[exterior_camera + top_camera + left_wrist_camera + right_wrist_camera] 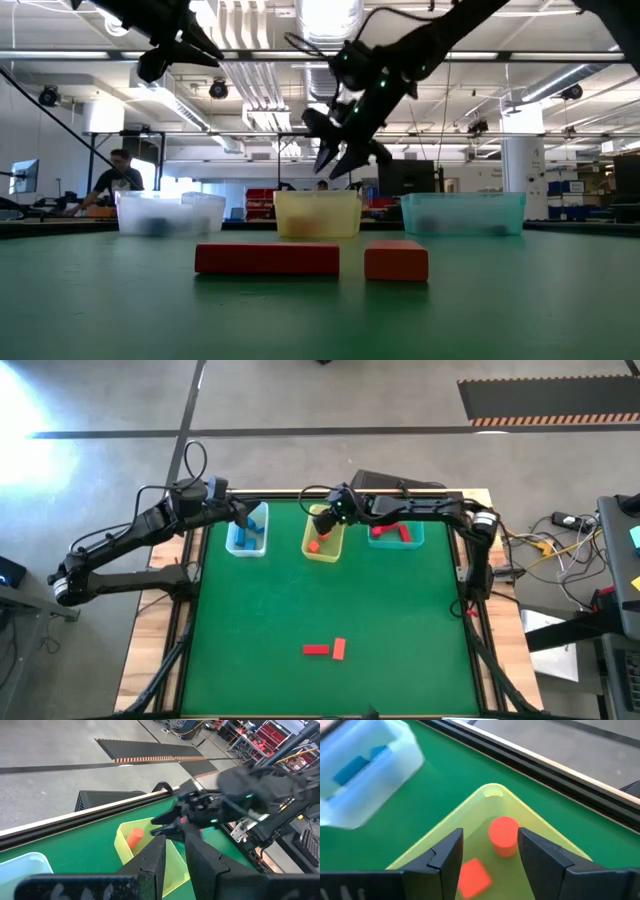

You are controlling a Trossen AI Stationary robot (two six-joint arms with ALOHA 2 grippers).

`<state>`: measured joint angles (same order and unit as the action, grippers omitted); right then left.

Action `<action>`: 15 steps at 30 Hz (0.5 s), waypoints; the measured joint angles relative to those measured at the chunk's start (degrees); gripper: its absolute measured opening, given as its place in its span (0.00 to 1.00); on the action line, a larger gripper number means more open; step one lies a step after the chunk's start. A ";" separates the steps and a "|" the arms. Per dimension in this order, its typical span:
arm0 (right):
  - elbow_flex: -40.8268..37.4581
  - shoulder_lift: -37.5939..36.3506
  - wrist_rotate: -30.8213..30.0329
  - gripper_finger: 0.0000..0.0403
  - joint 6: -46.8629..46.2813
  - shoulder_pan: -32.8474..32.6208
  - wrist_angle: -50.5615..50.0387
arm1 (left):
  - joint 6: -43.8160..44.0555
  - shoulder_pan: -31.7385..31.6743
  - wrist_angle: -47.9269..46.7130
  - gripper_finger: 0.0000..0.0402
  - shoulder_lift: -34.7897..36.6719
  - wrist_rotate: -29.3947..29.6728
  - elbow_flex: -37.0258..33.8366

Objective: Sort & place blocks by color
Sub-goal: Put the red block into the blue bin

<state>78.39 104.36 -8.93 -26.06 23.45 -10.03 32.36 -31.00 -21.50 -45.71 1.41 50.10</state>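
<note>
The right gripper (487,850) hangs over the yellow bin (324,546), jaws spread, two orange blocks (503,836) inside. The left gripper (175,855), jaws spread, is over the clear bin (246,540).

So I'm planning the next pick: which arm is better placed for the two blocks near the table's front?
Probably right: the orange block and red bar lie nearer the right gripper, open above the yellow bin.

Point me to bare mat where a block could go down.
Free: the wide green mat between the bin row and the two loose blocks, the red bar and orange block. Crowded: back edge, where the left gripper and right gripper hang over the clear bin and yellow bin.
</note>
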 joint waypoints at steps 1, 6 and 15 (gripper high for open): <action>0.00 -1.21 0.32 0.44 -0.33 -0.41 -1.40 | 0.00 0.00 0.00 0.14 0.00 0.00 -0.05; 0.00 -8.76 0.40 0.44 -2.35 -3.22 -10.99 | 0.31 0.02 -0.02 0.14 0.00 -3.22 -0.76; -0.01 -21.32 6.76 0.44 -4.57 -11.16 -27.35 | 0.39 6.99 -0.51 0.14 -2.28 -9.06 -1.07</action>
<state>78.38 83.04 -2.17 -30.63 12.29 -37.38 32.75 -24.02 -22.01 -48.00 -7.65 49.04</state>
